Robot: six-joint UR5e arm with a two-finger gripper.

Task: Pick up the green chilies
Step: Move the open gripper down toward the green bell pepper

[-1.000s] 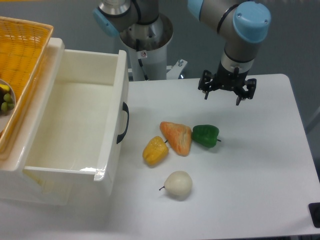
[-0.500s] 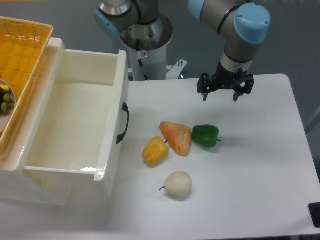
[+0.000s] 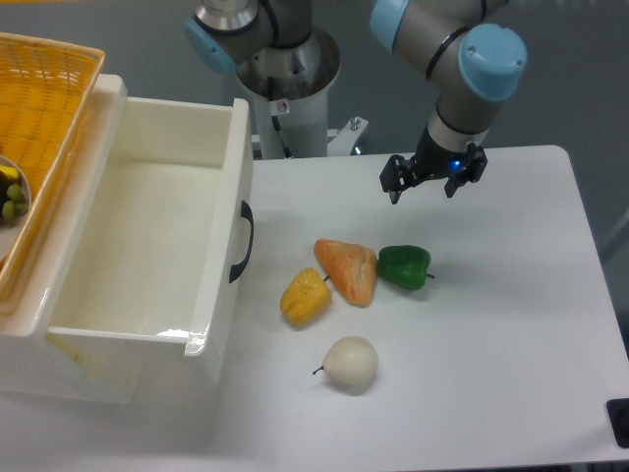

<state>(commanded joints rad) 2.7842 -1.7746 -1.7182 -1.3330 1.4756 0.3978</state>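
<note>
From the fixed camera, the glossy dark green plastic pepper (image 3: 404, 266) is seen lying on the white table (image 3: 511, 324), touching the right edge of an orange wedge-shaped toy (image 3: 348, 269). The black two-finger gripper (image 3: 421, 189) is held above the table behind the pepper, well apart from it, with its fingers spread and nothing between them. A yellow pepper-shaped toy (image 3: 305, 296) lies left of the orange piece.

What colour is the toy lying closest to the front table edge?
Cream-white toy, in the fixed camera view.

The orange basket (image 3: 39, 118) and a black object (image 3: 619, 421) are cut off.
</note>
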